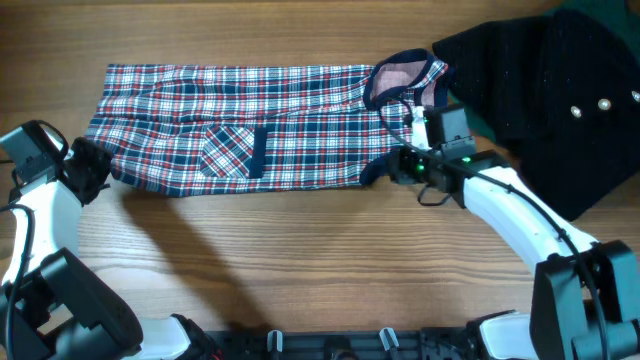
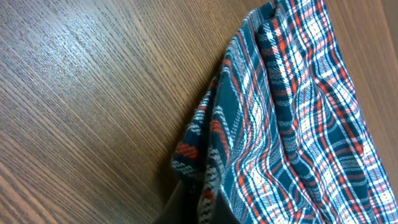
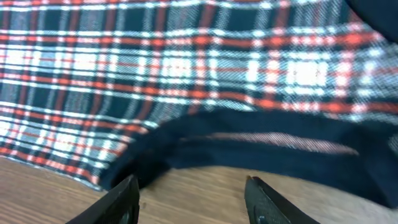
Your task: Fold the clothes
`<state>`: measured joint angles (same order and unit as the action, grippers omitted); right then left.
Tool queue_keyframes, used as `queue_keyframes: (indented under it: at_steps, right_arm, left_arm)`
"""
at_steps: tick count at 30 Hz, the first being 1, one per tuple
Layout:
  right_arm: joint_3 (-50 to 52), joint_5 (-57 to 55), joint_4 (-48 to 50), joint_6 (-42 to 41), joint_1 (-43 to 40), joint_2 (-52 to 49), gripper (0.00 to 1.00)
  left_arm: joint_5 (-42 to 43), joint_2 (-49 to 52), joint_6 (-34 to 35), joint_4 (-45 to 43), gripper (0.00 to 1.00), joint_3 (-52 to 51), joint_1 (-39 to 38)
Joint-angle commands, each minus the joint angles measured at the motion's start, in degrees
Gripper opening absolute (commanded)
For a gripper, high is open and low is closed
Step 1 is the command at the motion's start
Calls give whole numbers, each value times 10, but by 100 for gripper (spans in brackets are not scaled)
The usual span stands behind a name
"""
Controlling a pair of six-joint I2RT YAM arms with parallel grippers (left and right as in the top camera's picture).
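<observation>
Across the far half of the table (image 1: 300, 270) the plaid garment (image 1: 250, 130) is spread flat as a long band, with its neck end to the right. Its near left corner is pinched in the left gripper (image 1: 88, 165), which is closed tight on the cloth. At the near right corner the right gripper (image 3: 193, 202) is held partly apart with nothing between its fingers, just short of the navy trim (image 3: 249, 152). A black garment (image 1: 540, 90) is seen just beside the neck end. Bare wood is seen along the garment's whole near edge, between both arms.
</observation>
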<state>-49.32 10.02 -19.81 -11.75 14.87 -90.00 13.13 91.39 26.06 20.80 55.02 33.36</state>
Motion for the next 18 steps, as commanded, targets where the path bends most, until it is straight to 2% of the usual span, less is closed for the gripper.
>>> queue_keyframes:
  at_steps: [1, 9, 18]
  right_arm:
    - [-8, -4, 28, 28, 22, -35, 57]
    - [-8, 26, 68, 42, 66, -75, 58]
    - [-8, 78, 35, 45, 70, -75, 57]
  left_arm:
    - [-10, -6, -3, 0, 4, -3, -2]
    - [-10, -6, -3, 1, 4, -3, -2]
    - [-10, -6, -3, 5, 4, -3, -2]
